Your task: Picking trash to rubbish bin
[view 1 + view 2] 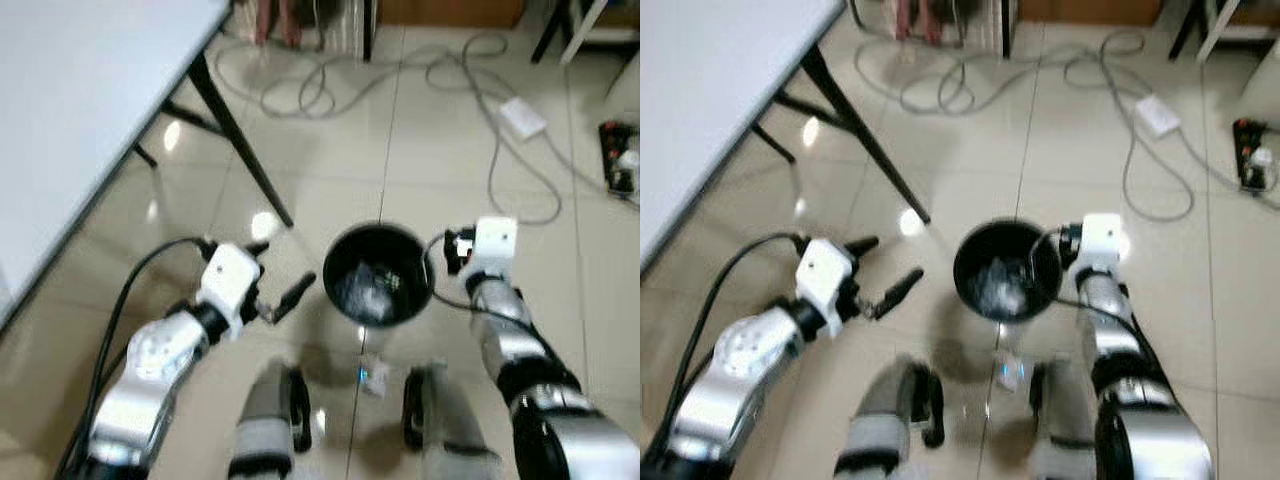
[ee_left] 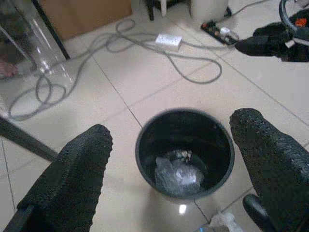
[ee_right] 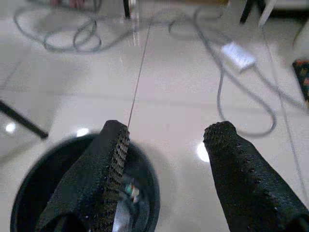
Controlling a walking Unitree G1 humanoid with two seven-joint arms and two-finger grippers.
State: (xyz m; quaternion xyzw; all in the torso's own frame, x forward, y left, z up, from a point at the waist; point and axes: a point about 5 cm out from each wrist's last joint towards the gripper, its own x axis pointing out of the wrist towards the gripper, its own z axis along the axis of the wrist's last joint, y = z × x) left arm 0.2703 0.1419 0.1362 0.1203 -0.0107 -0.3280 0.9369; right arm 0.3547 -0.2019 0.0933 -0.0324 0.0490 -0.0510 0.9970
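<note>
Left pincer [image 1: 283, 276]: fingers spread wide, empty, just left of the bin. Right pincer [image 3: 164, 164]: fingers apart, empty, over the bin's right rim. One clear crumpled wrapper [image 1: 373, 373] on the floor tile between the robot's feet. One round black bin [image 2: 145, 159], crumpled clear plastic [image 2: 177, 173] inside. Beyond: grey cables [image 1: 330, 80], one white adapter [image 1: 522, 117].

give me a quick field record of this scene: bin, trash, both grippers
bin: round black plastic rubbish bin upright on the tiled floor
in bin: crumpled clear plastic trash
on floor: small clear wrapper beside the bin, between the robot's feet
left gripper: open, holding nothing, left of bin
right gripper: open, holding nothing, over bin's right rim
</note>
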